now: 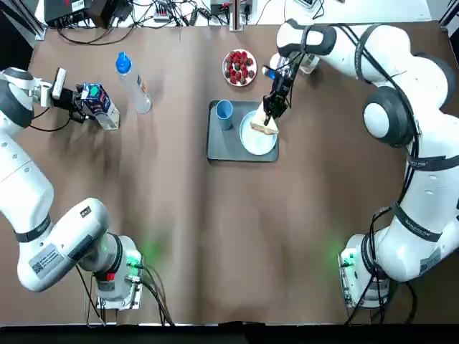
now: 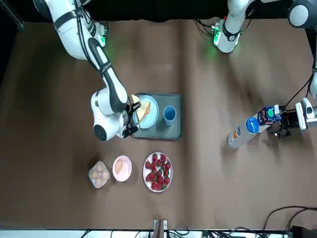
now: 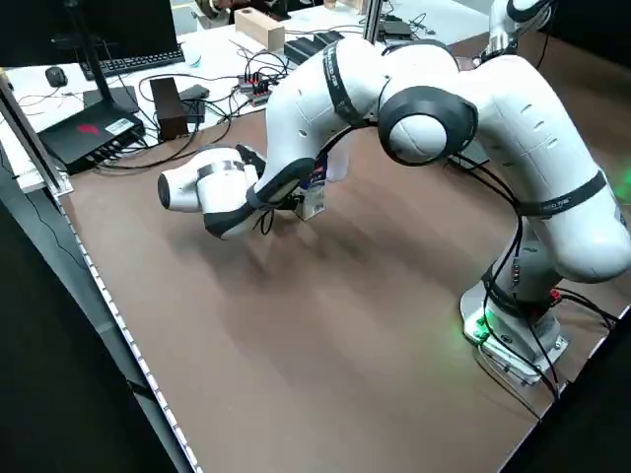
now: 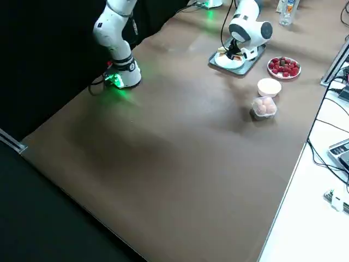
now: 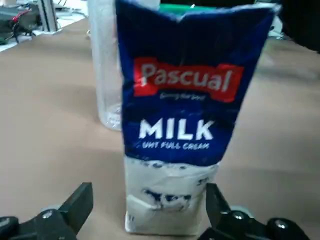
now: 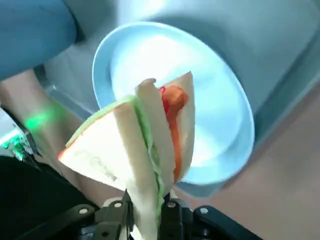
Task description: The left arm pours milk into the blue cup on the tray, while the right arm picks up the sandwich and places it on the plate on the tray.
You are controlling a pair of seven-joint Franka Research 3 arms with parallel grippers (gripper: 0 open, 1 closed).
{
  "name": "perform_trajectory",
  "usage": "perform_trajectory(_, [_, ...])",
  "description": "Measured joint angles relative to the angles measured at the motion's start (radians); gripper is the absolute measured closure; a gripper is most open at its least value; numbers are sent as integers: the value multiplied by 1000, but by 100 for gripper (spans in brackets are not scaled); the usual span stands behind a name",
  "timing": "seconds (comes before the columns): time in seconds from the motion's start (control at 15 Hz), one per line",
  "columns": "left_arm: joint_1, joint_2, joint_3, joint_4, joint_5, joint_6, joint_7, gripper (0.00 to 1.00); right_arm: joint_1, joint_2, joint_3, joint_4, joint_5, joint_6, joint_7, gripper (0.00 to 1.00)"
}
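R hand [image 6: 150, 205] grips sandwich [image 6: 145, 145] over plate [image 6: 175, 102]; L hand [image 5: 150, 205] open by milk [image 5: 175, 125].

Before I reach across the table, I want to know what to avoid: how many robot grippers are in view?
2. The left gripper is open at the milk, on the table's left side; the right gripper is closed on the sandwich, by the plate.

Brown counter [image 1: 186, 251], bearing the tray [image 1: 221, 148], a clear bottle [image 1: 134, 83], a strawberry dish [image 1: 239, 68], a pink-white bowl [image 2: 122, 168] and an egg box [image 2: 99, 174].
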Motion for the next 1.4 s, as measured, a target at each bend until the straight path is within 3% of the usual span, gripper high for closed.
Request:
perform_trajectory(0.4, [0, 0, 0, -20, 0, -46, 9, 0, 12, 33, -1, -8, 64, 73, 0, 83])
perform_trajectory(0.6, [-4, 0, -4, -24, -3, -46, 9, 0, 21, 36, -1, -8, 72, 82, 0, 79])
perform_trajectory(0.93, [-11, 0, -14, -67, -72, -47, 9, 0, 24, 37, -10, -5, 73, 93, 0, 34])
perform_trajectory(1.2, [-12, 0, -19, -97, -97, -49, 54, 1, 22, 37, -19, 3, 73, 93, -1, 6])
perform_trajectory(1.33, [-12, 0, -21, -109, -108, -51, 65, 5, 18, 35, -33, 20, 69, 94, -1, 3])
perform_trajectory(1.4, [-12, 0, -21, -112, -110, -53, 66, 15, 13, 31, -46, 30, 55, 92, -1, 0])
